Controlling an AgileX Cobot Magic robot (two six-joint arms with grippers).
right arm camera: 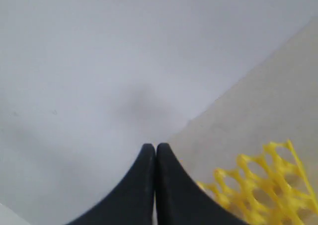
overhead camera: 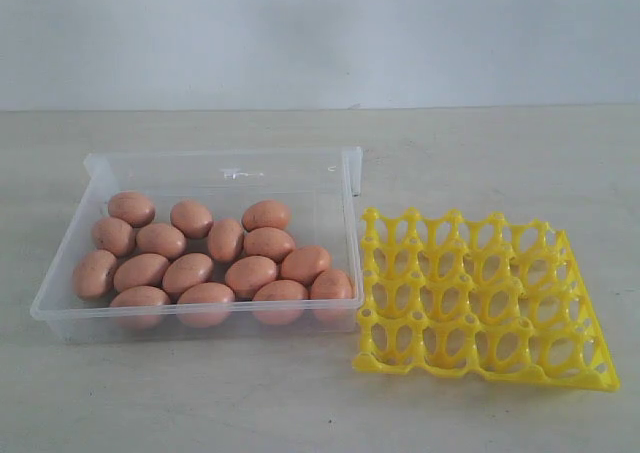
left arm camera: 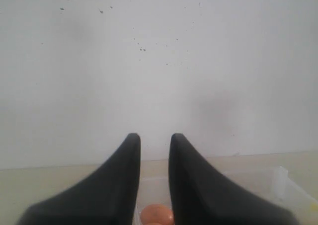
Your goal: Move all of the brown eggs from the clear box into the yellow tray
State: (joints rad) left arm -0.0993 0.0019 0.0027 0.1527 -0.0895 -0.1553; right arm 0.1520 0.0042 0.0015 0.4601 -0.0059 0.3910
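Several brown eggs point(overhead camera: 205, 258) lie bunched in the clear box point(overhead camera: 220, 163) on the left of the table in the exterior view. The yellow tray point(overhead camera: 480, 298) sits just right of the box with all its cups bare. Neither arm shows in the exterior view. My left gripper point(left arm camera: 154, 138) is open, nothing between its black fingers; one brown egg point(left arm camera: 156, 215) and part of the clear box point(left arm camera: 278, 180) show beyond them. My right gripper point(right arm camera: 155, 147) is shut on nothing, with a corner of the yellow tray point(right arm camera: 263, 190) beside it.
The box and tray rest on a pale beige table point(overhead camera: 470, 153) against a plain white wall point(overhead camera: 320, 33). Bare tabletop lies in front of both containers and behind the tray.
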